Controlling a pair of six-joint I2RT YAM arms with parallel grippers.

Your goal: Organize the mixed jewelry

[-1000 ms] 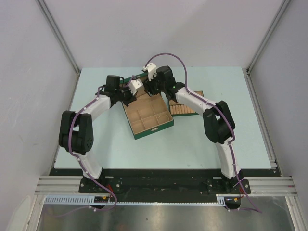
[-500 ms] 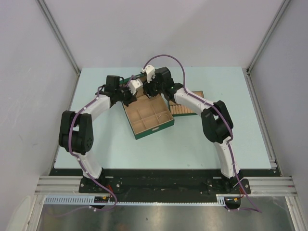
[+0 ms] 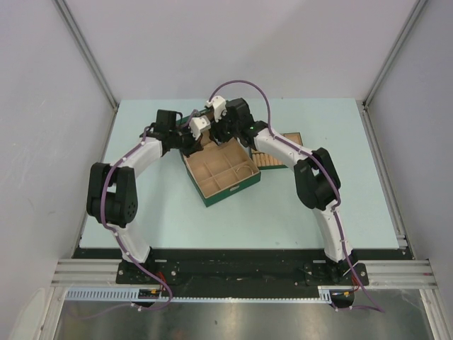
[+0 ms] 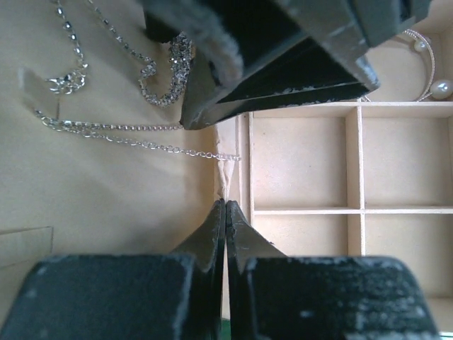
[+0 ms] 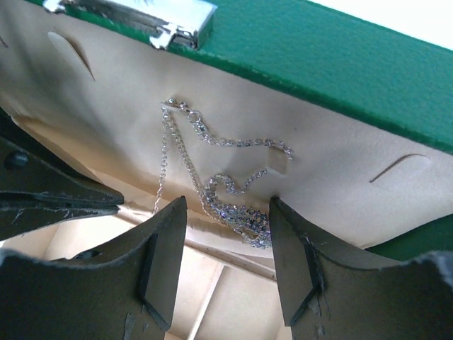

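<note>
- Necklace (image 5: 185, 122): thin silver chain, draped against the tan lining of the open lid (image 5: 340, 64). One loop is caught in a slot of the lining, and the pendant (image 5: 237, 205) hangs low, near the hinge seam.
- Right gripper (image 5: 226, 212): spread, one finger on each side of the pendant, with nothing pinched yet.
- Left gripper (image 4: 225, 209): pressed together at the seam between lid lining and cells. Whether it nips the lining cannot be told.
- Step in hand, as judged: seizing the necklace by its pendant to sort it.
- Next move, as judged: close squarely on the pendant, then lift gently so the chain slips out of the slot without snagging or dragging the lid.
- Bangle (image 4: 428, 60): silver with pearl beads, lying in a far corner cell.
- Box (image 3: 233, 193): green, divided into tan cells (image 4: 301, 159). The cells seen from the left wrist show nothing inside but the bangle.
- Tray (image 3: 277, 161): small, tan, just beside the box under the right arm. Its contents are too small to tell.
</note>
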